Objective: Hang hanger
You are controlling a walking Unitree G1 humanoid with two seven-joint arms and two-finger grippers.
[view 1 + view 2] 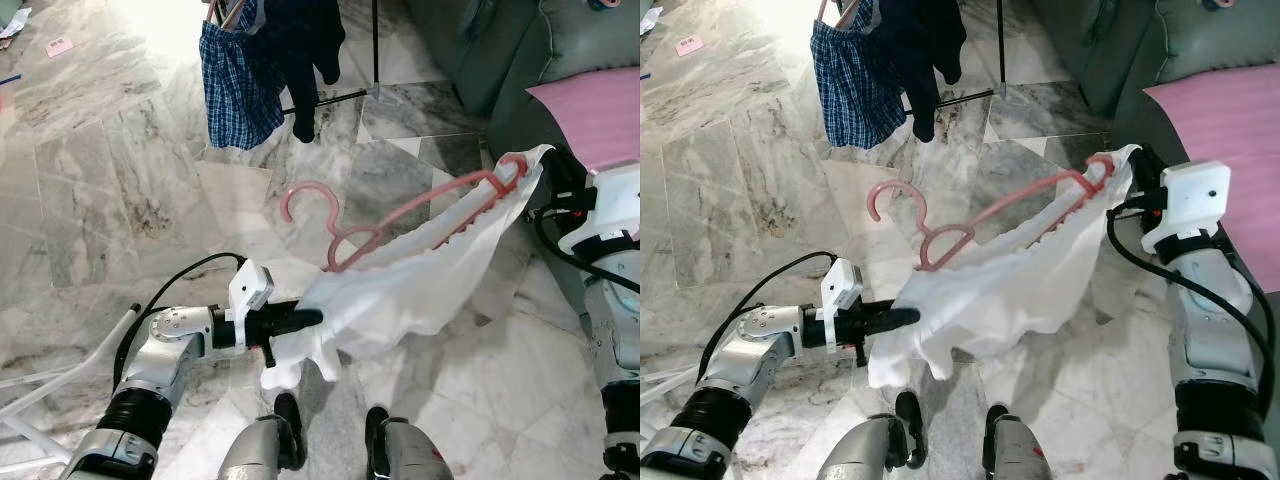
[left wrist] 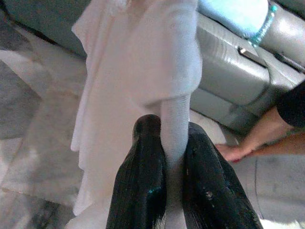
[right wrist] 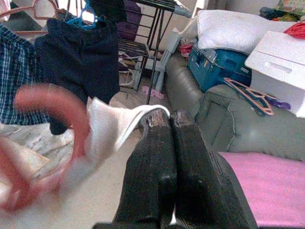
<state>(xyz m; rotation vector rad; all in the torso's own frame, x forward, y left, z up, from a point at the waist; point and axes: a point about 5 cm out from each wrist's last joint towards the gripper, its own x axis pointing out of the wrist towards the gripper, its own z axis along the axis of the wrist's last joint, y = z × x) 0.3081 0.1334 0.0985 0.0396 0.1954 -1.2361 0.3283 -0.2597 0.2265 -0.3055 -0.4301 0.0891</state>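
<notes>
A pink hanger (image 1: 440, 200) hangs in the air before me with its hook (image 1: 300, 195) pointing left. A white garment (image 1: 420, 280) is draped over it. My left gripper (image 1: 315, 318) is shut on the garment's lower left edge; in the left wrist view the cloth (image 2: 176, 129) is pinched between the black fingers (image 2: 143, 171). My right gripper (image 1: 1135, 172) is at the hanger's right end, shut on the garment's corner (image 3: 143, 114) there. Cloth partly hides its fingertips in the eye views.
A drying rack (image 1: 376, 45) stands ahead, holding blue plaid shorts (image 1: 235, 85) and a dark garment (image 1: 300, 50). At the right is a grey-green sofa (image 1: 500, 50) with a pink cloth (image 1: 595, 110). A person's hand (image 2: 257, 143) rests near the sofa. White rods (image 1: 60, 380) lie at the lower left.
</notes>
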